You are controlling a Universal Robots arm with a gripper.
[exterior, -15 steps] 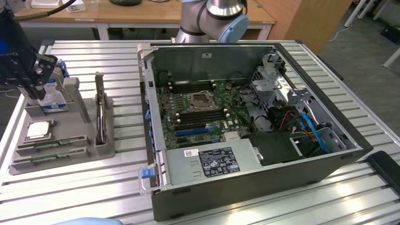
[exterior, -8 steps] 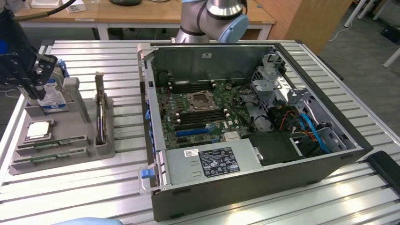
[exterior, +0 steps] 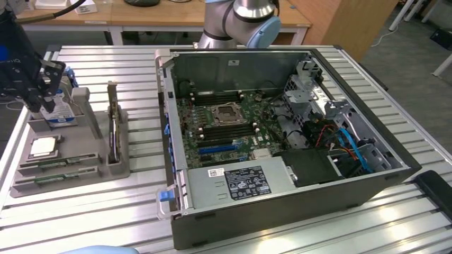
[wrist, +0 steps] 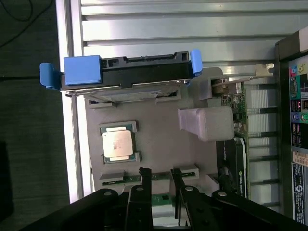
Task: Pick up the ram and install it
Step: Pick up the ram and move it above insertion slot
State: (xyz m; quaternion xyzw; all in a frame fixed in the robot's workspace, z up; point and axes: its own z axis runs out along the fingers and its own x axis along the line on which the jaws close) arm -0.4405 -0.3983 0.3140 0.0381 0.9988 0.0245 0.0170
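Gripper (wrist: 160,172) jaws apart, above ram (wrist: 162,198) in tray (wrist: 159,144); nothing clamped. Risk, I judge: off-centre closure cocks the stick, so it slips or jams vs slot walls.

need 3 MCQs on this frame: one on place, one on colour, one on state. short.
1. Where in the tray does the CPU chip lie?
A) between the hard drive and the ram sticks
B) on top of the hard drive
C) past the ram sticks, at the tray's end

2. The hard drive's carrier is:
A) red
B) blue
C) yellow

3. The gripper is:
A) shut on a ram stick
B) shut on the CPU chip
C) open, holding nothing

Key:
1 A: the chip sits between them.
2 B: blue tabs show at both ends.
3 C: the fingers stand apart and the ram sticks lie in their slots.
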